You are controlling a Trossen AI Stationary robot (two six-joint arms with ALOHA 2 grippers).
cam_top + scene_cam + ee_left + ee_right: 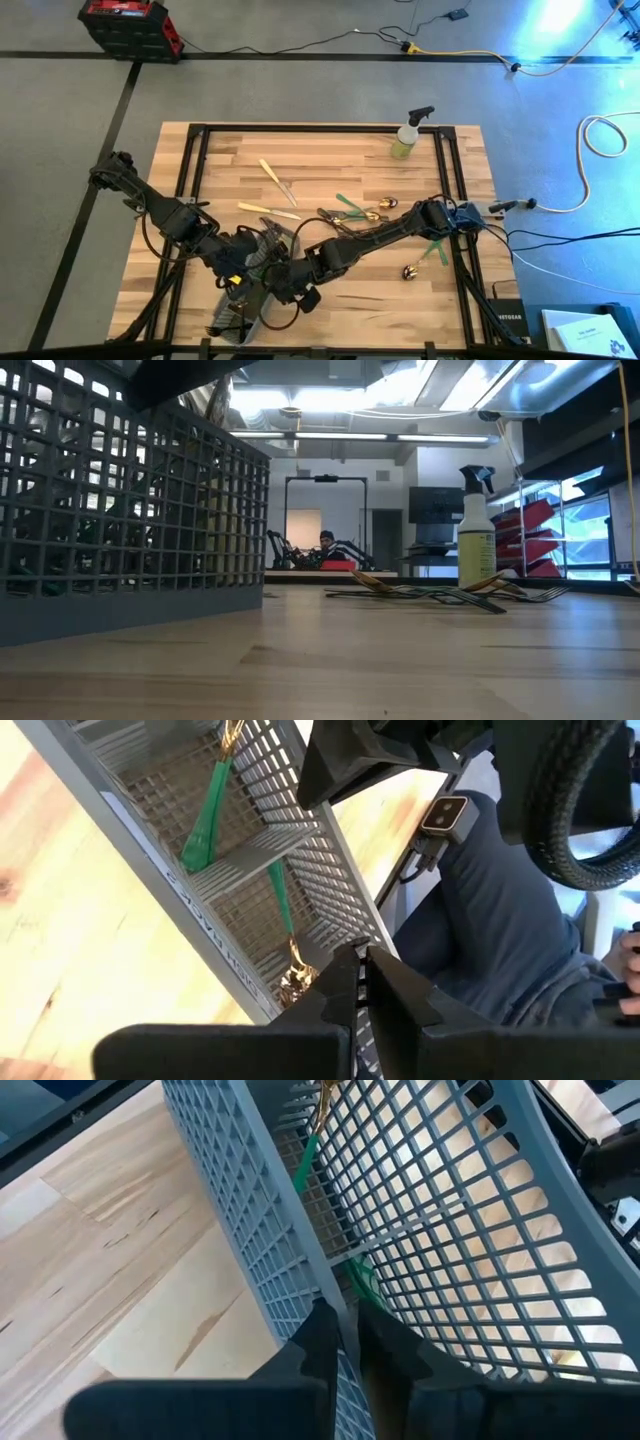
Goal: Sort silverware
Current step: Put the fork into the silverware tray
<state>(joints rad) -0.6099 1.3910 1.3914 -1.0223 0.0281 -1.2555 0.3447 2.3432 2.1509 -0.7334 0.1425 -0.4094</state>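
The silverware [350, 212] lying loose at the centre of the high view's wooden surface [330, 150] looks light, stiff and slippery, best pinched mid-handle, while both the left tool [358, 982] and right tool [345, 1335] sit clenched on the mesh caddy [250, 300], lower left.

Both arms meet over the grey caddy [250, 300] at the tabletop's [330, 150] near edge.
The left tool [238, 292] and right tool [293, 293] sit close together at the caddy. Loose silverware [355, 210] lies mid-tabletop; cream-handled pieces [277, 183] lie apart, and a spray bottle [408, 135] stands near the far edge.
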